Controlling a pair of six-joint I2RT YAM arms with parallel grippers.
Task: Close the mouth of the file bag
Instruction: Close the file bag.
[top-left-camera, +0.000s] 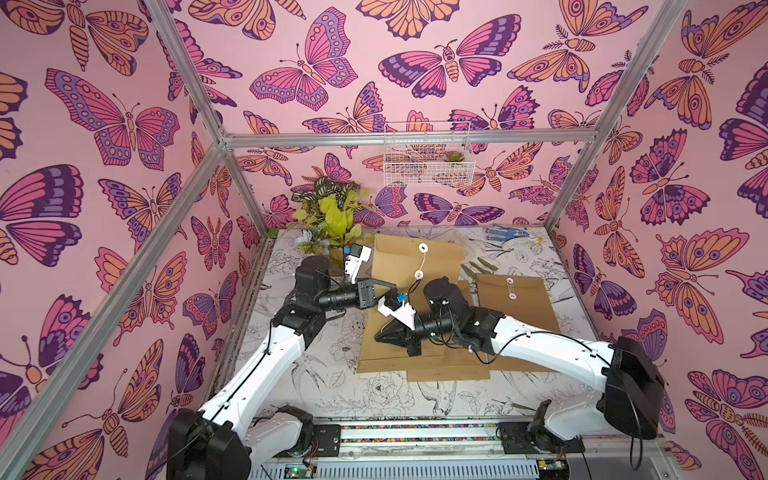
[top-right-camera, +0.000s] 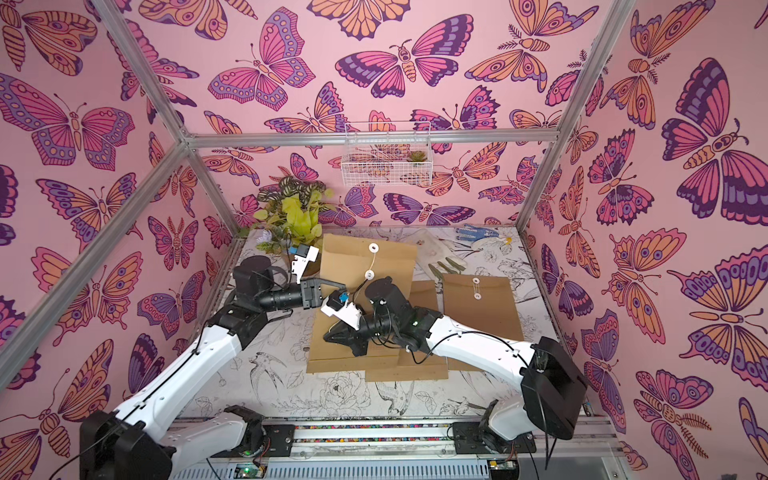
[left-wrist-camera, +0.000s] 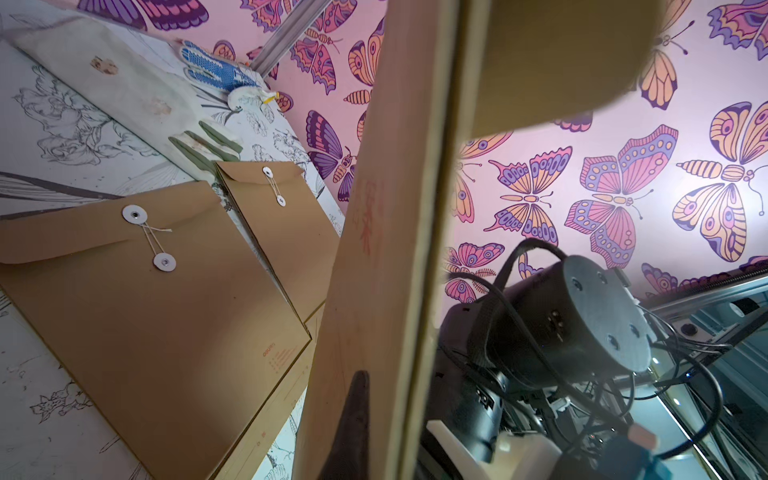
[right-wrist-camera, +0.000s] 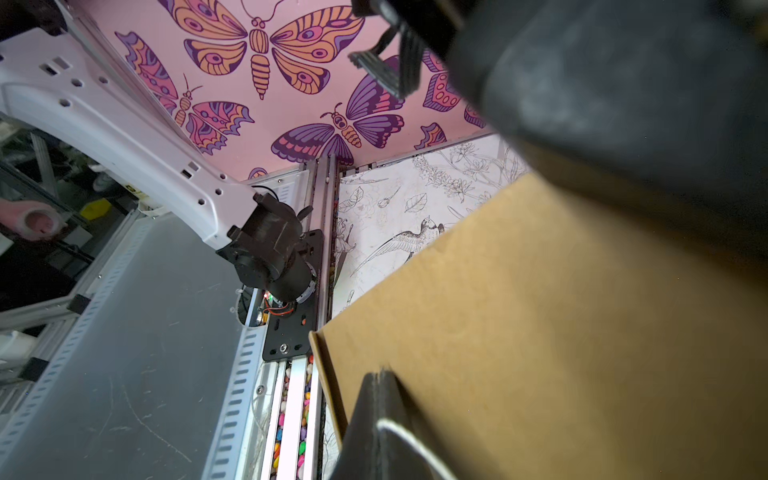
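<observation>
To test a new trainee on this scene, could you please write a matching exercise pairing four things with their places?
Things:
1 leafy plant
2 blue glove
3 wire basket
4 small succulent

Places:
A hung on the back wall
B far right corner of the table
C inside the basket
D far left corner of the table

Pairs: 1-D, 2-B, 3-A, 4-C

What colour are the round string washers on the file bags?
The washers are white, clearest in the left wrist view.
</observation>
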